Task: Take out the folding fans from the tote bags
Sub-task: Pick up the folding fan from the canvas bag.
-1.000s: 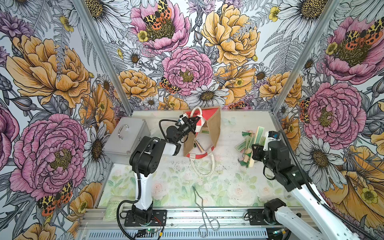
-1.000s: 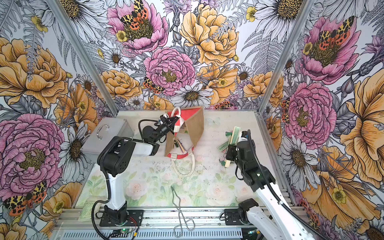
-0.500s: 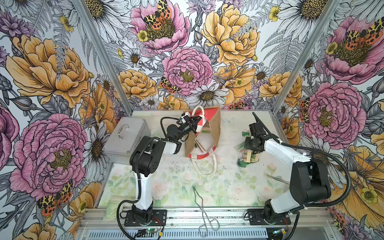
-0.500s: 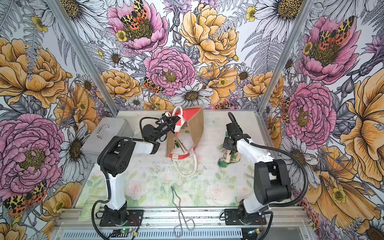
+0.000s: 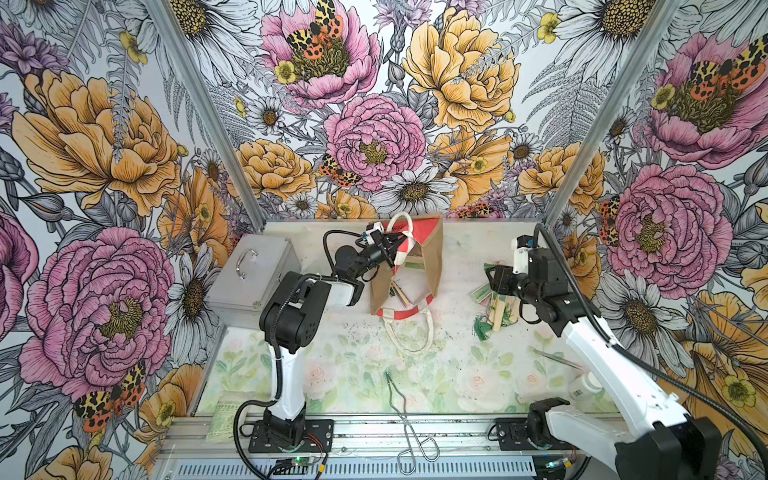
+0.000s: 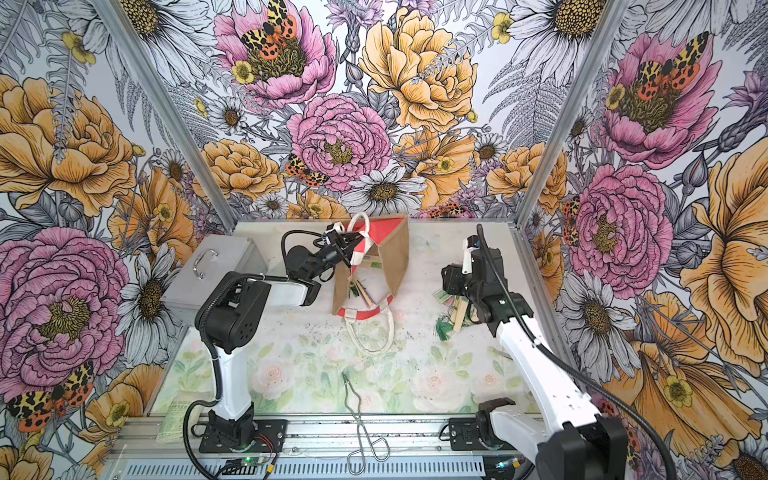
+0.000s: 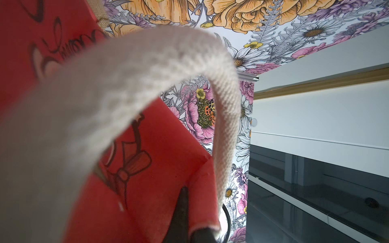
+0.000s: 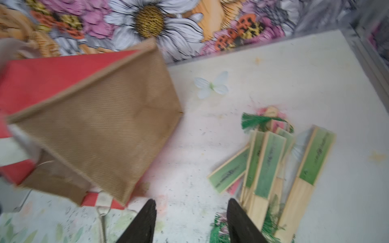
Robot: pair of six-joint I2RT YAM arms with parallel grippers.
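On tabletop (image 8: 273, 69), folding fans (image 8: 267, 166) lie beside right tool (image 8: 191, 202), seemingly untouched.

Folding fans (image 5: 497, 309) beside the tipped tote bag (image 5: 432, 266)

Tote bag (image 8: 101, 126) tan, red-white stripes; fans (image 8: 267, 162) green, pale wood

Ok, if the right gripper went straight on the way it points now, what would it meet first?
Most likely bare table, in the gap between the tote bag and the pile of folding fans. The open right gripper aims there, though depth is unclear.
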